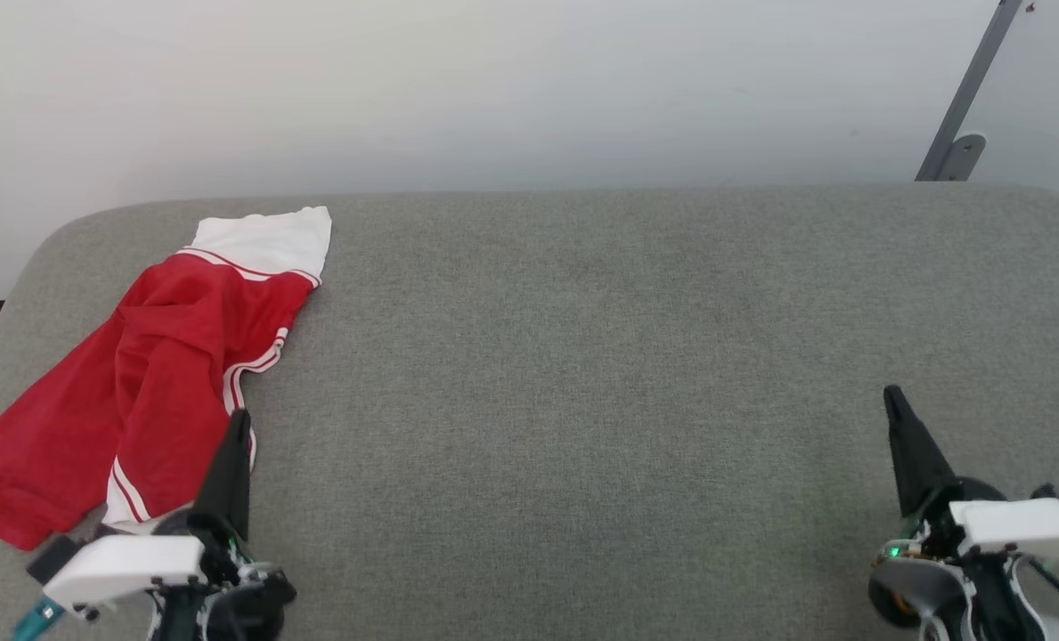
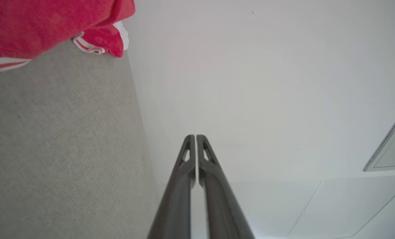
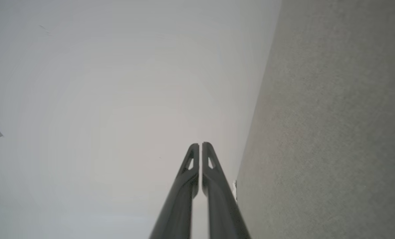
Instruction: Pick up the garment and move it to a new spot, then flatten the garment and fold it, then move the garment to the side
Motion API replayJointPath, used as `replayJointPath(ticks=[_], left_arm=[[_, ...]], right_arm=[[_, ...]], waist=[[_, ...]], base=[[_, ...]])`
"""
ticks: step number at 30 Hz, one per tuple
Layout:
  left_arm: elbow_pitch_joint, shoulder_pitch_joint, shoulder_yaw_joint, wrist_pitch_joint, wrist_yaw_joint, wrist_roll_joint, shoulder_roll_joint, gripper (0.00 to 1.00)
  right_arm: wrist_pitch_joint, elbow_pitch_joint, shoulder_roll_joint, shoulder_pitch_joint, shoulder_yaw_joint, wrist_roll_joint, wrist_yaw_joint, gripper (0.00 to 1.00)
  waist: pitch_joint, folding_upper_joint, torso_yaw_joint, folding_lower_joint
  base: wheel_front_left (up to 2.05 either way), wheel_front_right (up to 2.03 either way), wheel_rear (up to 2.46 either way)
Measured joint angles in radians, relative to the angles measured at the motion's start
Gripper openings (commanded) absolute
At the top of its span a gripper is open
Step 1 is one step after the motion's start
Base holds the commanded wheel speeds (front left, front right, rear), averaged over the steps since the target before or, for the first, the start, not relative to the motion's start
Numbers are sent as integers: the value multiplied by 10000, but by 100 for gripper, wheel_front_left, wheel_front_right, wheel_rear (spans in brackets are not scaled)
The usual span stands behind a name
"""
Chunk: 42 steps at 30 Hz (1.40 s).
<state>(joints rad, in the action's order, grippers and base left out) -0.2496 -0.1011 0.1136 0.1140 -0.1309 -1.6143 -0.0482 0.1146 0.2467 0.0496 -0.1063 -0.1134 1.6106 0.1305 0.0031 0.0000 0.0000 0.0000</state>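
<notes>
A: What's the surface like, and how much room is there?

B: A grey fabric-covered table (image 1: 582, 356) with rounded far corners stands against a plain pale wall (image 1: 493, 89). From the middle across to the right it is open cloth out to the edges. A grey metal bracket (image 1: 965, 107) stands on the wall past the far right corner.

A: And the garment?

B: The garment (image 1: 164, 374) lies rumpled at the far left. Its long axis runs diagonally from the near left edge toward the back edge. The white panel end points away and slightly right, close to the rear edge. The near red end may droop over the left edge, but the head view cuts it off there.

A: Grippers?

B: The left gripper (image 1: 241, 417) sits just beside the garment's near striped hem, fingers pressed together, gripping nothing. The right gripper (image 1: 892, 393) is well apart at the near right, likewise closed and empty.
</notes>
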Motion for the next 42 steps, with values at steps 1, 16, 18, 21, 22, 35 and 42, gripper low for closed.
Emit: replayJointPath(ticks=[1,16,18,21,22,35,42], left_arm=[[-67,56,-2,0,0,0,27,100],[-443,215,-167,-523,2,736,-117,100],[-468,204,-203,-619,2,968,-192,100],[-479,151,-242,-759,2,1536,-259,100],[-479,101,-253,-803,2,1758,-268,100],[-441,-22,-221,-1329,75,4844,-418,100],[-305,-90,-136,-1590,84,6318,-397,100]], right_arm=[[0,82,-8,48,0,0,0,100],[-201,481,226,106,115,-393,-13,100],[-318,483,326,90,194,-600,-13,100],[-531,491,529,49,353,-945,-13,100],[-591,499,589,6,414,-1055,-13,100],[-1310,836,1298,-501,1101,-3103,-13,100],[-1572,876,1522,-693,1181,-4211,-13,100]], waist=[[0,0,0,0],[9,0,4,0],[14,0,5,0],[30,0,7,0],[36,0,8,0],[100,0,-3,0],[137,0,-14,0]], base=[[0,0,0],[0,0,0],[0,0,0],[0,0,0],[0,0,0],[0,0,0],[0,0,0]])
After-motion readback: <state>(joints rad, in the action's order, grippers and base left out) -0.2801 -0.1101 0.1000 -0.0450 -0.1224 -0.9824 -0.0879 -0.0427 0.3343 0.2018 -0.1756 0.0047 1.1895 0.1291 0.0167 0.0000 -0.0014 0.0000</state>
